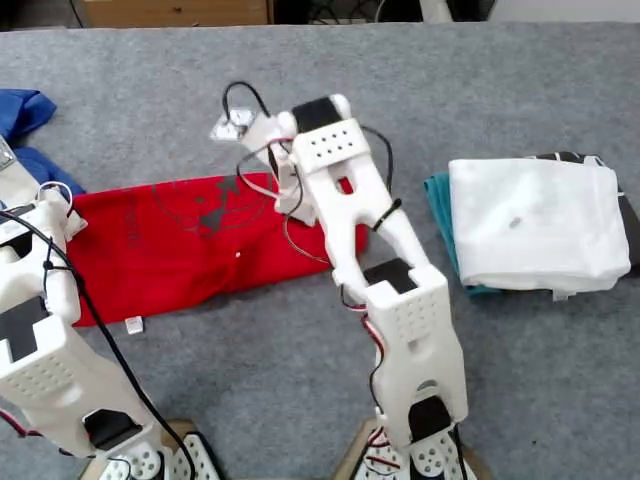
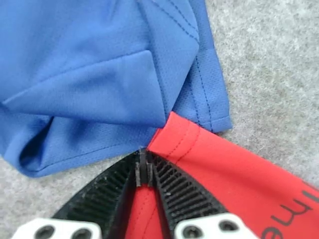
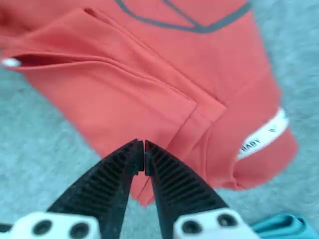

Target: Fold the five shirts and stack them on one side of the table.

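Where the high view looks down on the grey counter [image 1: 180,90], we record the red shirt [image 1: 190,245] lying flat at centre left of the frame. It is drawn out into a long band, with a dark printed emblem on its upper half and a small white tag [image 1: 133,324] at its lower left edge.

The left arm [image 1: 40,340] rises from the lower left corner and ends at the left end of that band. In the left wrist view its jaws are pressed tip to tip on a hemmed corner of the red shirt [image 2: 239,174], with red cloth showing between the fingers behind the tips. We judge them closed on the cloth. That corner touches the blue shirt [image 2: 99,74], which lies crumpled at the upper left edge of the high view [image 1: 25,115].

The right arm [image 1: 400,300] stands at lower centre and leans up and left over the right end of the red shirt. In the right wrist view its jaws are likewise closed, tips together at an edge of the red cloth where folded layers overlap.

At the right of the high view, well apart from the red shirt, sits a stack. A folded white shirt [image 1: 535,225] lies on top, a teal shirt [image 1: 438,215] shows beneath its left edge, and a dark garment [image 1: 631,225] shows at its right edge.
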